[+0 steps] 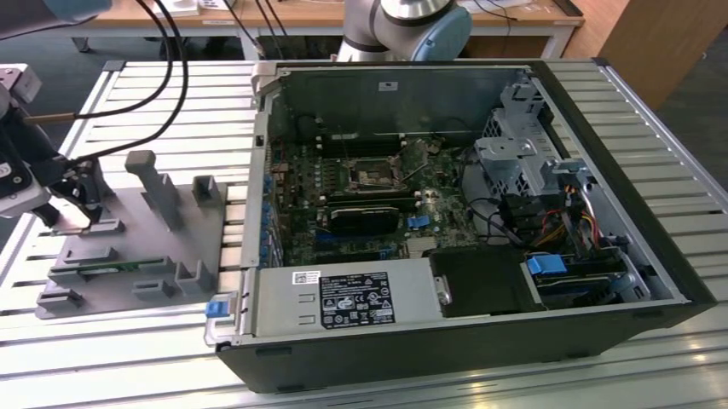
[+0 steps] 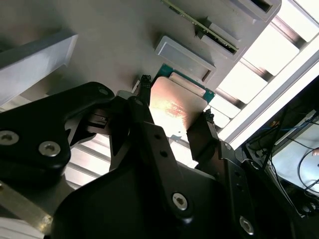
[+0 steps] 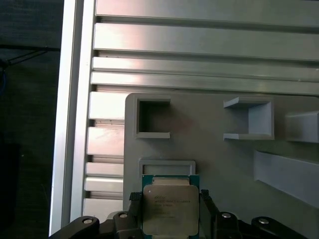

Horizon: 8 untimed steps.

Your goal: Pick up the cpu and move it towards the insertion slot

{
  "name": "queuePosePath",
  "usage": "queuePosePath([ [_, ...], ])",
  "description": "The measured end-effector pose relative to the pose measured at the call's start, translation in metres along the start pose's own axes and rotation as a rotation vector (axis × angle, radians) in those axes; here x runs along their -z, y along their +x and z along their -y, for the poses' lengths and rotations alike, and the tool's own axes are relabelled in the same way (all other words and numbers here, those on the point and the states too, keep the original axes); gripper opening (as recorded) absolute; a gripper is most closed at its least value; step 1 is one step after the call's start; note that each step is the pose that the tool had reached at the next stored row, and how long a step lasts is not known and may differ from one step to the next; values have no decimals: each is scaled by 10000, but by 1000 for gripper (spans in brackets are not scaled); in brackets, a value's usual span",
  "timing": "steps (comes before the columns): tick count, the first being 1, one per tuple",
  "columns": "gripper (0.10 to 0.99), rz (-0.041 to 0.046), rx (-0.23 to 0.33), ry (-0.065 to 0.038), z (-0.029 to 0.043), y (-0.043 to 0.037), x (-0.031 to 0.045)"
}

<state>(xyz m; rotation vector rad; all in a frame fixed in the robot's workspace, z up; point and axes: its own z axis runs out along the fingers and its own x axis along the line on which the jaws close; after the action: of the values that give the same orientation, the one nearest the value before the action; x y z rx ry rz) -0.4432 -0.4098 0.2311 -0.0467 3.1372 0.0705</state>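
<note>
In the exterior view, the tray [image 1: 125, 256] lies on the table [image 1: 683, 366] at nine o'clock of the open computer case [image 1: 455, 358]. The insertion slot [image 1: 373, 176] sits inside the case, toward eleven o'clock. The cpu [image 3: 169, 209] is between the jaws, touched on two sides, at the tray's nine o'clock edge.

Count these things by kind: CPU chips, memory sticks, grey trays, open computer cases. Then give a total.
cpu: 1
memory stick: 1
grey tray: 1
computer case: 1
Total: 4
</note>
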Motion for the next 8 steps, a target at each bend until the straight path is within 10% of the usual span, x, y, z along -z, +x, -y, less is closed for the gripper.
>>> queuePosePath([
  [8, 541, 1, 1, -1, -2, -1, 25],
])
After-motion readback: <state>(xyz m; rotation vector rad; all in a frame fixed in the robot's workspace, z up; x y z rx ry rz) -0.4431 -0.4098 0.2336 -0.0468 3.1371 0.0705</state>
